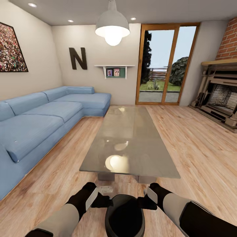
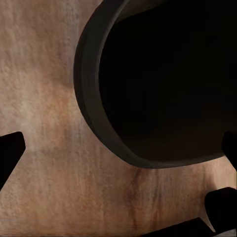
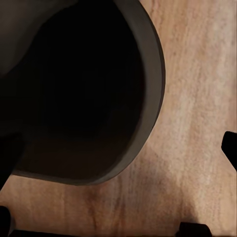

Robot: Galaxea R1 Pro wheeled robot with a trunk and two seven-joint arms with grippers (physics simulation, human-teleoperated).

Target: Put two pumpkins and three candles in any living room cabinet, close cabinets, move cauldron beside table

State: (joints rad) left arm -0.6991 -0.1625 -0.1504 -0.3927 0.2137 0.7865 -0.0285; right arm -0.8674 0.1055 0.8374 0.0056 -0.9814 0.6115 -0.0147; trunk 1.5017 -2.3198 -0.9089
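Note:
The black cauldron (image 1: pixel 125 215) is at the bottom of the head view, mouth up, just in front of the near end of the coffee table (image 1: pixel 131 138). My left gripper (image 1: pixel 102 200) is against its left side and my right gripper (image 1: pixel 145 202) against its right side. In the left wrist view the cauldron's rim (image 2: pixel 91 98) lies over wooden floor, and the left gripper (image 2: pixel 118 153) has its fingers spread wide, open. In the right wrist view the cauldron's rim (image 3: pixel 153 74) shows the same way, with the right gripper (image 3: pixel 118 153) open too. I cannot tell whether the cauldron rests on the floor.
A blue corner sofa (image 1: pixel 39 121) runs along the left wall. A brick fireplace (image 1: pixel 220 95) stands at the right and a glass patio door (image 1: pixel 168 62) at the back. A pendant lamp (image 1: pixel 112 26) hangs over the table. Bare wooden floor (image 1: pixel 200 144) lies on both sides of the table.

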